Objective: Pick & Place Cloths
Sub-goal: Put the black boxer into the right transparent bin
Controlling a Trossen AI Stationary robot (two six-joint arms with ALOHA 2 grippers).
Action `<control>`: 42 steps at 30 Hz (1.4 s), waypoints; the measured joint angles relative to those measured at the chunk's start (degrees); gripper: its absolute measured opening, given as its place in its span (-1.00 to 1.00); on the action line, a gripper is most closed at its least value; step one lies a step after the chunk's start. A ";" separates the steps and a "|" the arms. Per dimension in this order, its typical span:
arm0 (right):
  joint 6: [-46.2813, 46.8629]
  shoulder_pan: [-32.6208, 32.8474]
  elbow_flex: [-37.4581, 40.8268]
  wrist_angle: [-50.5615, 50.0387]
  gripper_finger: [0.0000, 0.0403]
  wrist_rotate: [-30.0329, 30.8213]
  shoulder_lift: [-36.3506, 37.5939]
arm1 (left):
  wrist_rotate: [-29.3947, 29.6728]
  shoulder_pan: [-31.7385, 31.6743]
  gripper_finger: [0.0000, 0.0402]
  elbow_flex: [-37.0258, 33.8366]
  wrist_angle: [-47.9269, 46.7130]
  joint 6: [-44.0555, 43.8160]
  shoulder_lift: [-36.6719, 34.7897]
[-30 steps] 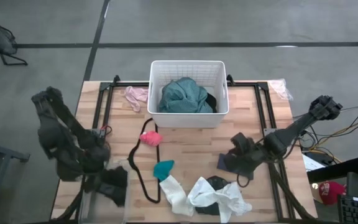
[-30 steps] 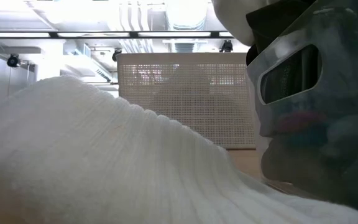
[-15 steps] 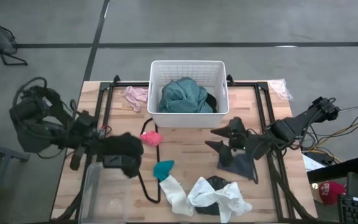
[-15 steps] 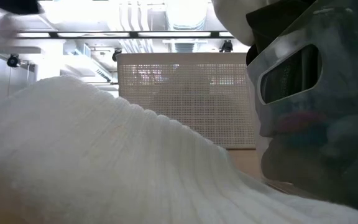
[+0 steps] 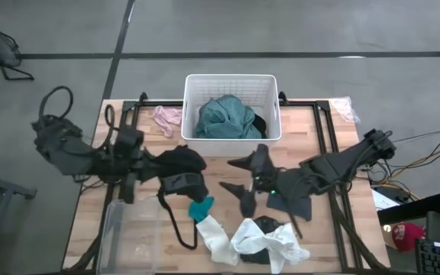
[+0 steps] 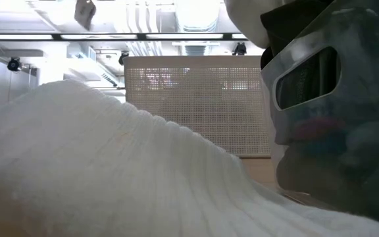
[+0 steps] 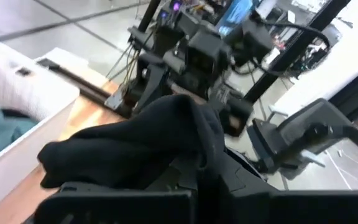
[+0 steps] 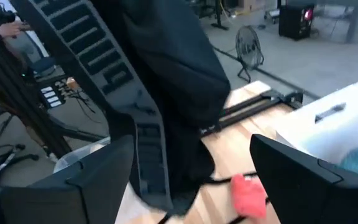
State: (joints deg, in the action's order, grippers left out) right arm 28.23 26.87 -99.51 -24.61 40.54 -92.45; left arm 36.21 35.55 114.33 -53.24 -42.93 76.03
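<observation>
Since the earlier frames the left gripper (image 5: 176, 169) has swung in from the table's near-left corner to a spot just in front of the white basket (image 5: 231, 144), carrying a black cloth (image 5: 183, 169); the right gripper (image 5: 243, 182) has advanced from the right side toward the middle, and its fingers have spread apart.

Left gripper: clenched on the black cloth, which drapes over and below it, in front of the basket's left corner. The left wrist view confirms the dark fabric (image 7: 135, 149) bunched at the fingers.

Right gripper: released, fingers wide apart, holding nothing, in front of the basket's right half. A dark grey cloth (image 5: 290, 200) lies on the table beneath the right arm, behind the fingers.

Teal garment (image 5: 224, 118): inside the basket, with a dark piece at its right edge.

Pink cloth (image 5: 167, 118): on the table, just left of the basket.

Small teal piece (image 5: 200, 207): in front of the basket, below the hanging black cloth.

White socks (image 5: 254, 241): at the near table edge, well in front of the basket, with a dark piece (image 5: 266, 224) partly under them.

Black cord loop (image 5: 170, 218): in front of the basket's left side, running toward the near edge
</observation>
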 joint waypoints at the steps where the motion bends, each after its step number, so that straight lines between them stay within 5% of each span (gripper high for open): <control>1: -1.19 -0.32 -1.74 0.02 0.60 0.07 -1.45 | -0.55 -0.79 -0.96 0.02 1.47 1.13 0.58; 9: -8.84 -2.75 -16.42 -0.58 0.72 1.01 -12.90 | -8.06 -4.53 -0.97 -0.12 8.09 4.51 5.64; 13: -9.92 -2.74 -23.00 -3.51 0.62 1.03 -16.63 | -10.95 -5.13 -0.95 -0.14 10.82 4.81 7.21; 17: -8.47 -2.58 -28.10 -9.54 0.28 1.02 -18.28 | -11.93 -5.18 -0.95 0.06 11.90 4.82 7.47; 25: -8.81 -1.48 -31.62 -12.57 -0.85 -0.55 -17.14 | -12.93 -5.24 -0.92 0.08 12.32 5.44 7.39; 33: -4.84 0.89 -31.64 -17.17 -0.92 -3.53 -12.78 | -13.25 -5.27 -0.85 0.08 12.39 7.10 7.37; 42: 12.93 6.66 -31.62 -32.63 -0.93 -8.66 -9.91 | -13.71 -5.27 -0.29 0.06 12.57 11.13 7.32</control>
State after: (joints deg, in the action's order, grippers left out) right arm 41.16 33.52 -131.13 -57.25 31.88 -102.37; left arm 22.50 30.28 114.39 -40.66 -31.80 83.35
